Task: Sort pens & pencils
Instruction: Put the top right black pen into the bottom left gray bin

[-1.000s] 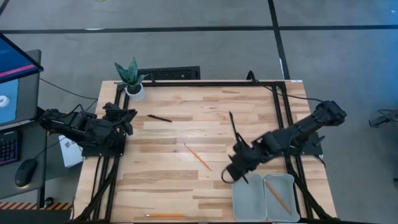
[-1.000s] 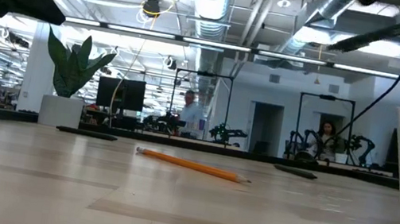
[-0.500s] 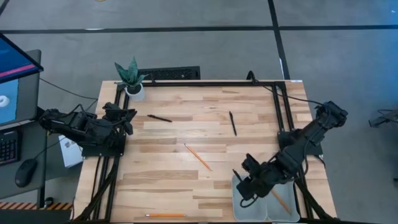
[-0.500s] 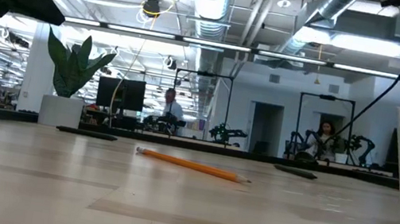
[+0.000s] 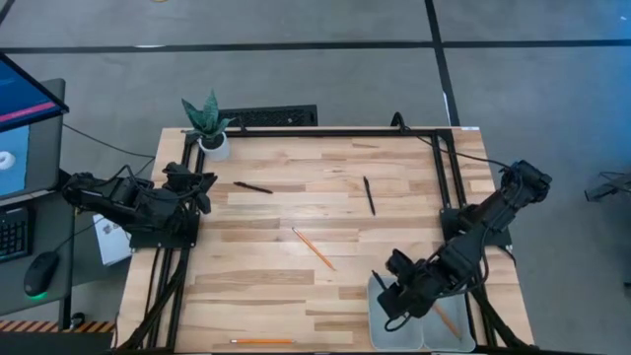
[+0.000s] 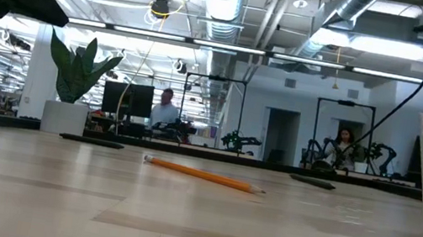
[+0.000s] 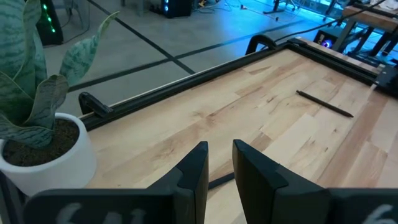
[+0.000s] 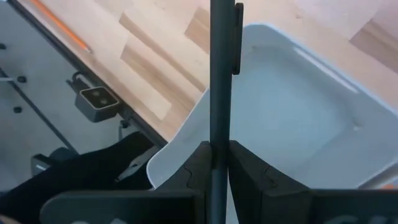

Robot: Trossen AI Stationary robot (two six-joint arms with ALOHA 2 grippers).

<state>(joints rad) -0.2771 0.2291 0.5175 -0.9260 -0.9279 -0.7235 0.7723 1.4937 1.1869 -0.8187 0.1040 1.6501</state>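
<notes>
High view: right gripper (image 5: 387,299) sits over the left of two grey bins (image 5: 392,320) at the desk's (image 5: 266,266) near-right corner, clamped on a black pen (image 8: 218,74). Right wrist view shows the fingers tight on the shaft, pen's long axis running straight out ahead of the gripper, pale bin floor directly beyond it. So the drop target lies right under the held pen; the coming move looks like a release, and it turns on the pen's length clearing the bin rim.

Right-hand bin already holds an orange pencil (image 5: 441,312).

Left to sort, judging by the layout:
- pen (image 5: 369,195) right of centre, axis roughly far-to-near, right arm nearer
- pen (image 5: 252,187) toward the far-left, near the left arm
- pencil (image 5: 314,248) mid-desk, diagonal
- pencil (image 5: 262,341) along the near edge

Left gripper (image 7: 217,168) waits at the far-left by the potted plant (image 5: 209,125), fingers a narrow gap apart, holding nothing.
</notes>
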